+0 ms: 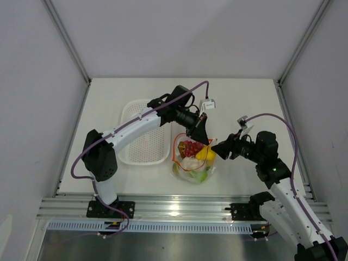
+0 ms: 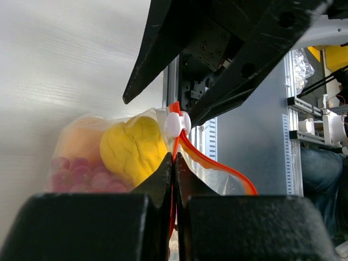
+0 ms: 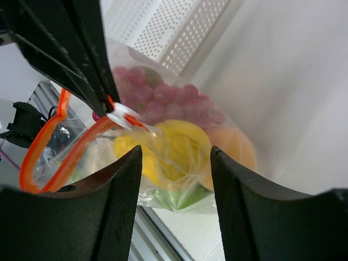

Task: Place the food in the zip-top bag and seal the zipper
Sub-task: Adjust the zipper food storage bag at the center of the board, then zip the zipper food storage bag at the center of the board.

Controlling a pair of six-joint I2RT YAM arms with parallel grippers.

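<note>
The clear zip-top bag lies on the table holding the food: purple-red grapes, a yellow fruit, white cauliflower and a green apple. My left gripper is shut on the orange-red zipper just below its white slider. The yellow fruit and grapes show through the plastic. My right gripper is open and empty at the bag's right side. In the right wrist view its fingers frame the bag, and part of the zipper loops open.
A white perforated basket stands left of the bag, under the left arm, and also shows in the right wrist view. The table's near edge with its metal rail runs just in front of the bag.
</note>
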